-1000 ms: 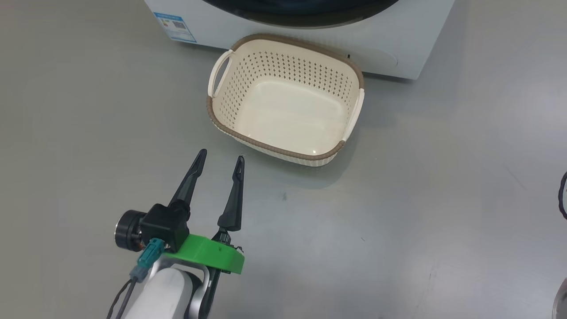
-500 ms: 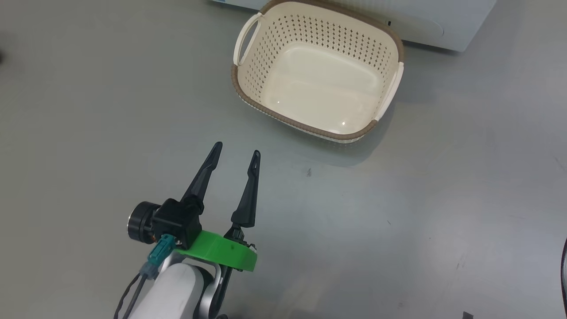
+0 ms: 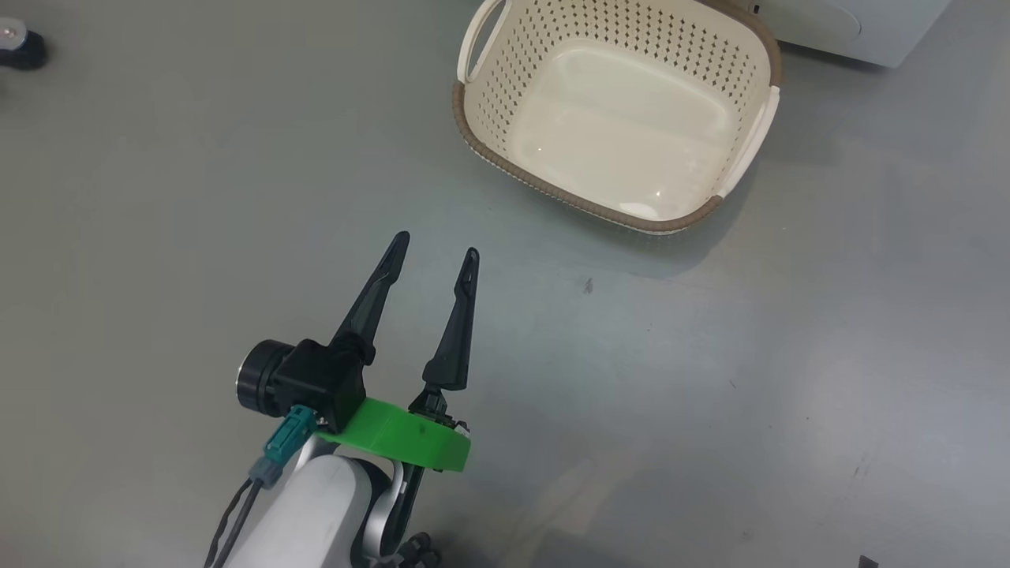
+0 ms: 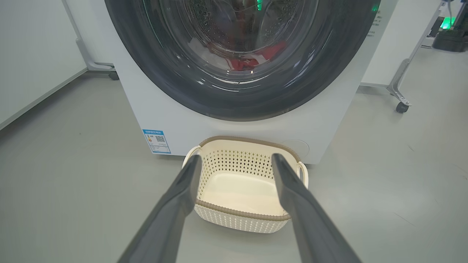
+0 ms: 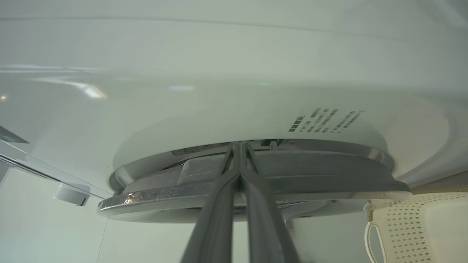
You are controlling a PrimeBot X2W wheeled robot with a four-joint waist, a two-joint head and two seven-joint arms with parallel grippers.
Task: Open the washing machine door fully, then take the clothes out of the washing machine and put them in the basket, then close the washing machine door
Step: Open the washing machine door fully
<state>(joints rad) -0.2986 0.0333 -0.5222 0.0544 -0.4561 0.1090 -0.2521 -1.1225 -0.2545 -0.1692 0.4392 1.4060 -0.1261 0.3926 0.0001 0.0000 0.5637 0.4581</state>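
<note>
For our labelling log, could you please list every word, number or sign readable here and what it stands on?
Blue-and-white sticker with a QR code, on the washing machine front: too small to read.
Dark printed lines on its white front, by the washing machine door: blurred, unreadable.
No text can be quoted.

One washing machine [image 4: 175, 120] stands here, with one round door [image 4: 157, 73] on its front and one blue sticker [image 4: 157, 140] low on its face. One basket [image 3: 505, 102] sits on the floor [image 3: 710, 394] before it, with two loop handles [image 3: 481, 39], one at each end. Through the door I see red and white clothes [image 4: 248, 62]; how many pieces, I can't tell. There are two grippers, the left gripper [image 3: 437, 244] and the right gripper [image 5: 240, 153], each with two dark fingers [image 3: 456, 331]. Two caster wheels [image 4: 401, 107] show, one on either side of the machine.
</note>
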